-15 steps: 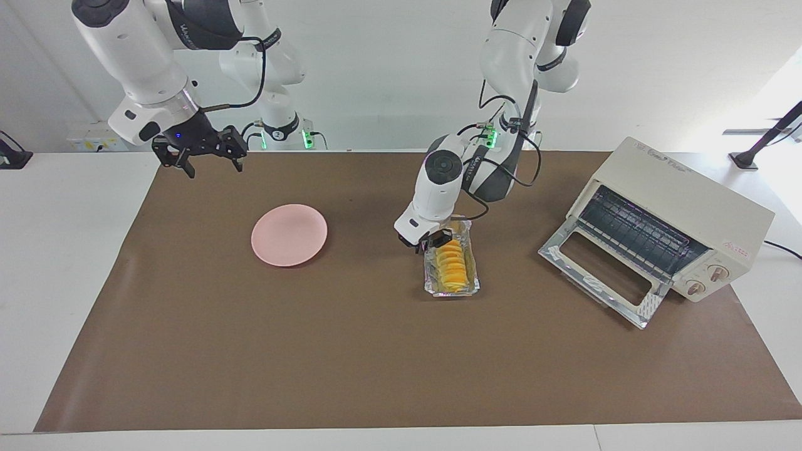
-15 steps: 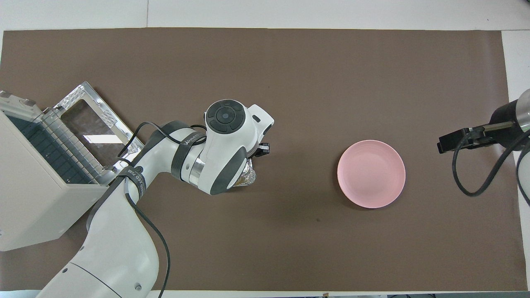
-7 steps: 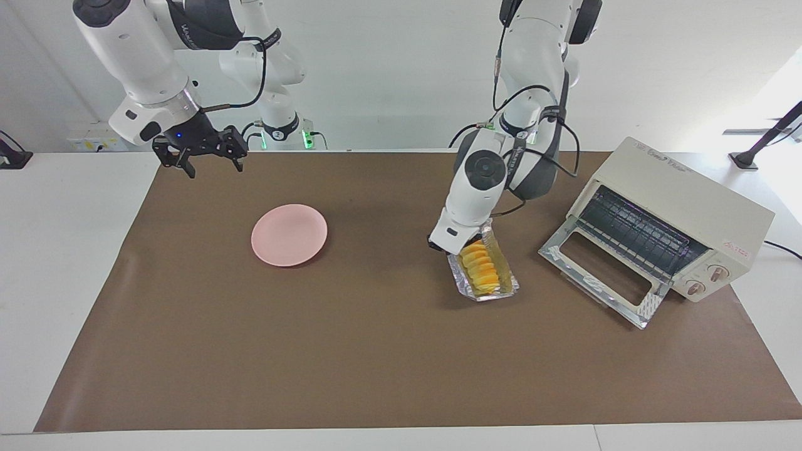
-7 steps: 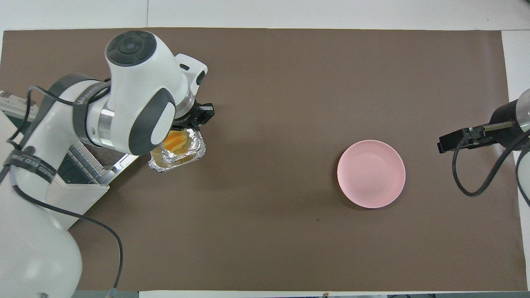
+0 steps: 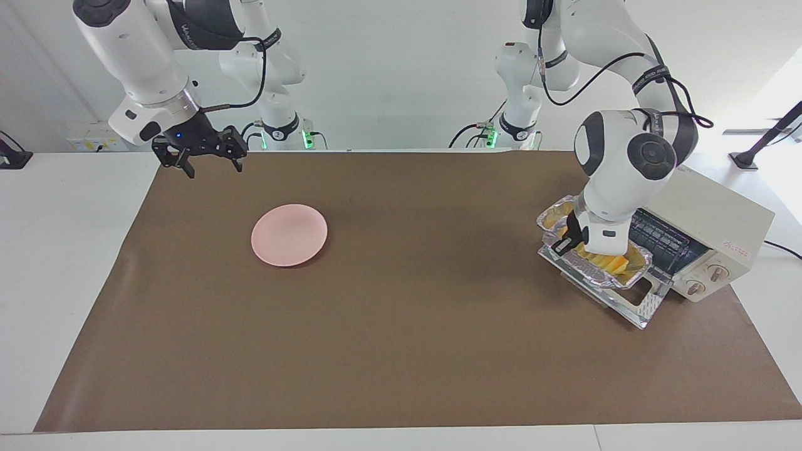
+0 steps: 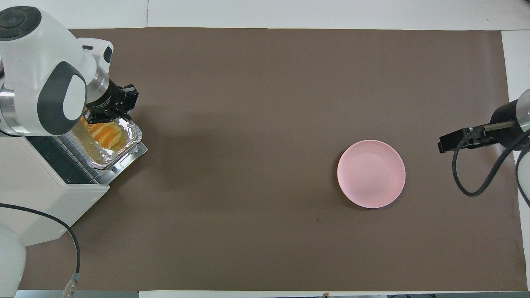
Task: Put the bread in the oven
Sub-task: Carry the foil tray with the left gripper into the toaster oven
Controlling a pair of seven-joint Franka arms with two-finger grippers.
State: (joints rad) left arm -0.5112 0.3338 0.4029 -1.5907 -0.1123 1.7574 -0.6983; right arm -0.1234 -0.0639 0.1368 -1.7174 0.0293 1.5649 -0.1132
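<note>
The golden-yellow sliced bread lies in a crinkled silver foil tray. My left gripper is shut on the tray's rim and holds the tray over the open drop-down door of the cream-white oven, in front of the rack. In the overhead view the bread and foil tray show just under the left gripper, at the oven mouth. My right gripper is open and empty, waiting over the mat's edge at the right arm's end.
A round pink plate lies on the brown mat toward the right arm's end; it also shows in the overhead view. The right gripper hangs beside it. The oven's cable runs off the table.
My left arm has carried the foil tray with the bread from the middle of the mat toward the left arm's end, to over the oven's open door. The right arm has not moved.
</note>
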